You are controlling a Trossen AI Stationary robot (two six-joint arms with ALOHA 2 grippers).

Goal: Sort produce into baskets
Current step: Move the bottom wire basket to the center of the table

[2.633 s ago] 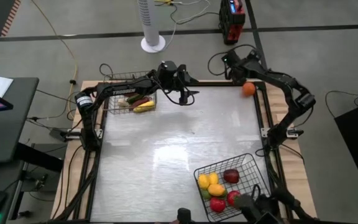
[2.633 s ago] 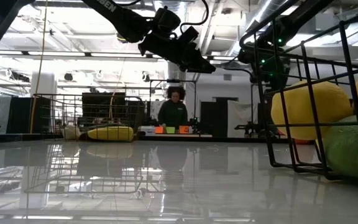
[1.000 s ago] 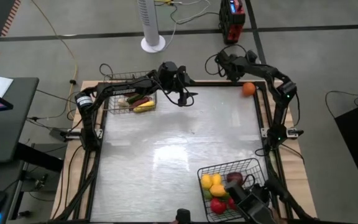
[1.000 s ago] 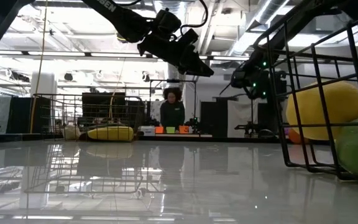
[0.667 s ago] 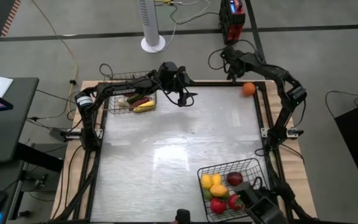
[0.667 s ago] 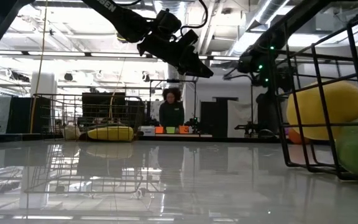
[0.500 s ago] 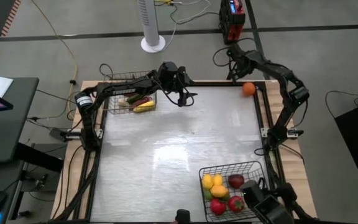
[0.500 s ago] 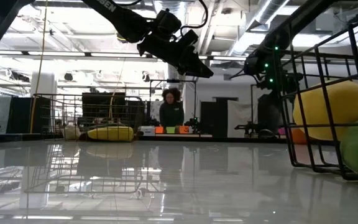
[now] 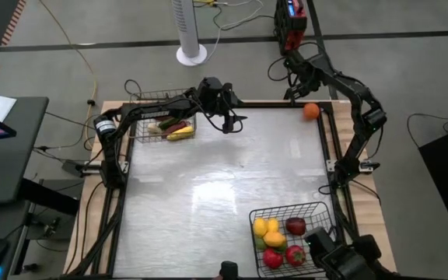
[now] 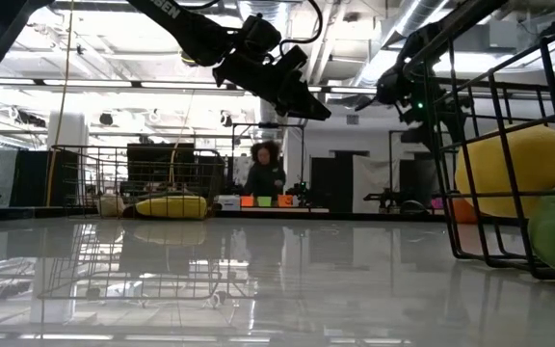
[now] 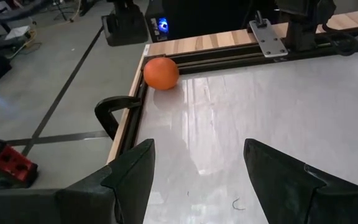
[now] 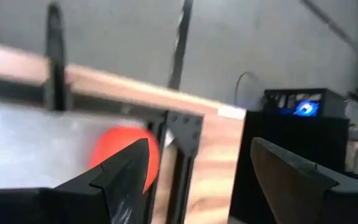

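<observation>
A round orange piece of produce (image 9: 311, 111) lies on the table in the far right corner, against the frame rail. My right gripper (image 9: 294, 78) hangs open above and just beyond it, slanting down toward it; in the right wrist view the orange (image 12: 114, 146) shows past one finger. My left gripper (image 9: 236, 118) stands open in the air near the far edge, right of the grey basket (image 9: 140, 132), which holds long produce such as a yellow piece (image 9: 181, 134). It faces the orange (image 11: 161, 73). The black basket (image 9: 286, 208) at the near right holds yellow, red and green round pieces.
Wooden and black frame rails (image 11: 185, 43) run round the table, with a clamp (image 11: 114, 112) at the far right. A dark object (image 9: 341, 260) sits at the black basket's near right corner. A person (image 10: 263, 173) stands beyond the table. The table's middle (image 9: 224, 179) is bare.
My right gripper has stayed above the far right corner and turned at the wrist, still open. The dark object beside the black basket has slid toward the table's right edge. My left arm has kept still.
</observation>
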